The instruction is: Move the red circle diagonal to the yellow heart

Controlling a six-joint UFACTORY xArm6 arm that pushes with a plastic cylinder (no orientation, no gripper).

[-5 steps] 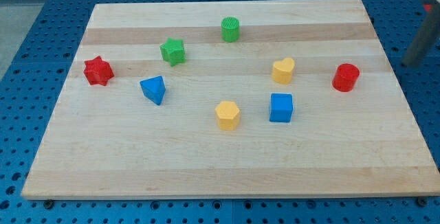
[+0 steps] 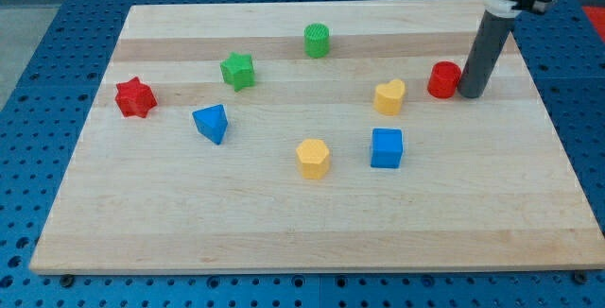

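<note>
The red circle [image 2: 442, 79] stands on the wooden board [image 2: 284, 223], up and to the right of the yellow heart [image 2: 388, 96], with a small gap between them. My tip [image 2: 470, 94] rests on the board right against the red circle's right side. The dark rod rises from it toward the view's top right.
A blue cube [image 2: 386, 147] and a yellow hexagon [image 2: 313, 158] lie below the heart. A green circle [image 2: 317, 40] and green star [image 2: 237, 70] lie toward the top. A blue triangle [image 2: 211, 123] and red star [image 2: 135, 97] lie at the left.
The rod has come in from the right edge to the red circle. The red circle has moved left and up, closer to the yellow heart.
</note>
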